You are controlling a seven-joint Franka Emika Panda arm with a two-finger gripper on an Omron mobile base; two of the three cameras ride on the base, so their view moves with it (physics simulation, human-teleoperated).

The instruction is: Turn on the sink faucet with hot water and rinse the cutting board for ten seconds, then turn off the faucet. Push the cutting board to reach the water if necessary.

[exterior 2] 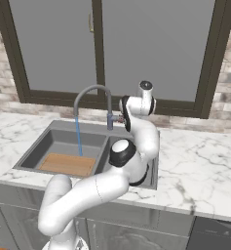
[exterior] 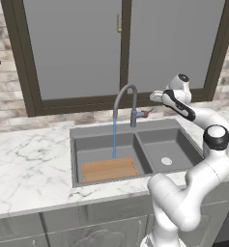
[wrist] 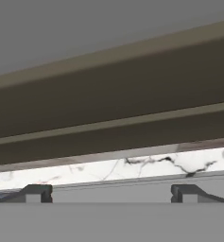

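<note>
White marble counter [exterior: 29, 164] under a big dark-framed window [exterior: 77, 48], and set into it I've got the dark grey double-basin sink [exterior: 104, 129]. Its larger square basin holds the flat light-brown grooved wooden cutting board [exterior: 109, 169], lying at the front. A thin light-blue stream of water [exterior: 114, 137] drops from the tall grey gooseneck faucet [exterior: 124, 102] and lands at the board's back edge. The smaller basin has just its round white drain [exterior: 166, 161]. My gripper [exterior: 156, 96] hangs just right of the faucet's reddish-tipped lever [exterior: 146, 113], fingers [wrist: 38, 193] spread wide, holding nothing.

Even, soft, shadowless rendered light
</note>
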